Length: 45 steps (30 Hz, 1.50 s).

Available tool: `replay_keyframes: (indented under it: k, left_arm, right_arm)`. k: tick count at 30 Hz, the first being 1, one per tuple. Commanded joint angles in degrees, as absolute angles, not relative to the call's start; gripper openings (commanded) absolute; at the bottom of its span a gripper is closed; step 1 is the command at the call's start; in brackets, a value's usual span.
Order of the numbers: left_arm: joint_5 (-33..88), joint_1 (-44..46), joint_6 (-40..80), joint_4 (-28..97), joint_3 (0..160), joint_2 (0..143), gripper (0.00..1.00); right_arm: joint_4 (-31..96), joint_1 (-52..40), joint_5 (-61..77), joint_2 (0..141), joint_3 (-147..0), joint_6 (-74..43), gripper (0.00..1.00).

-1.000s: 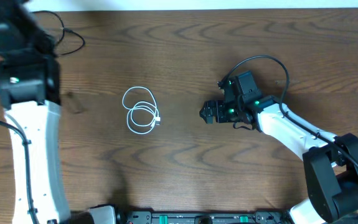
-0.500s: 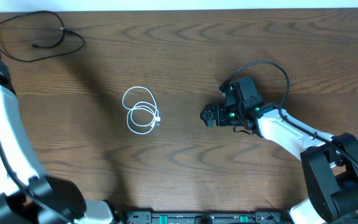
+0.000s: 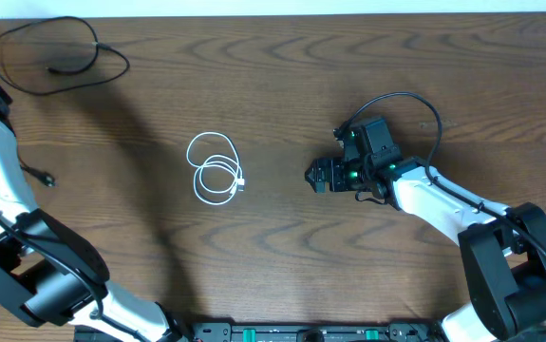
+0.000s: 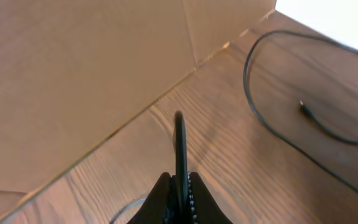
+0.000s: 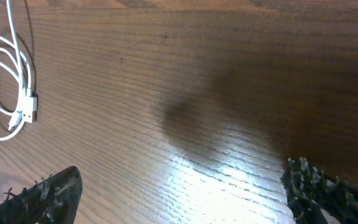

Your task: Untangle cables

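Thin white coiled cable (image 3: 214, 171) ringed by bare brown wooden table (image 3: 282, 85), right gripper (image 3: 318, 176) spread open to its right, thin black cable (image 4: 180, 143) pinched by left gripper (image 4: 179, 194) far left.

dark wooden table (image 3: 282, 266), cardboard box (image 4: 73, 74)

The worktop (image 3: 282, 76) is a flat surface of dark brown wood with a pronounced wavy grain, and it fills almost the whole overhead view. A narrow pale strip (image 3: 348, 7) runs along its far edge. In the left wrist view, two plain tan panels (image 4: 73, 62) stand upright on the worktop and meet at a vertical seam (image 4: 190, 37); a bright white area (image 4: 340, 18) lies beyond them. Light from above produces a glossy reflection (image 5: 228, 180) on the wood and soft, diffuse shadows (image 3: 149, 142).
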<state>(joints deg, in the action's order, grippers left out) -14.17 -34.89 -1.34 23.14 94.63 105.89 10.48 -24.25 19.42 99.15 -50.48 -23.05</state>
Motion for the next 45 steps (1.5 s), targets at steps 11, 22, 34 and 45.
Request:
replay_keyframes:
  k: [11,22,34,45]
  left_arm:
    - [-14.2,-41.8,9.6,32.8,95.5,114.2,0.08]
    - [-8.6,-41.8,7.7,34.2,95.6,116.3,0.73]
    - [-13.2,-41.8,7.9,31.6,95.7,108.3,0.81]
    - [-12.0,-41.7,8.1,31.1,95.7,99.7,0.81]
  right_arm:
    - [10.7,-24.6,19.0,98.3,-50.1,-23.6,0.99]
    - [10.8,-24.5,19.0,98.3,-50.1,-23.8,0.99]
    - [10.9,-24.5,19.0,98.3,-50.1,-23.8,0.99]
    - [10.9,-25.1,19.0,98.3,-50.1,-23.8,0.99]
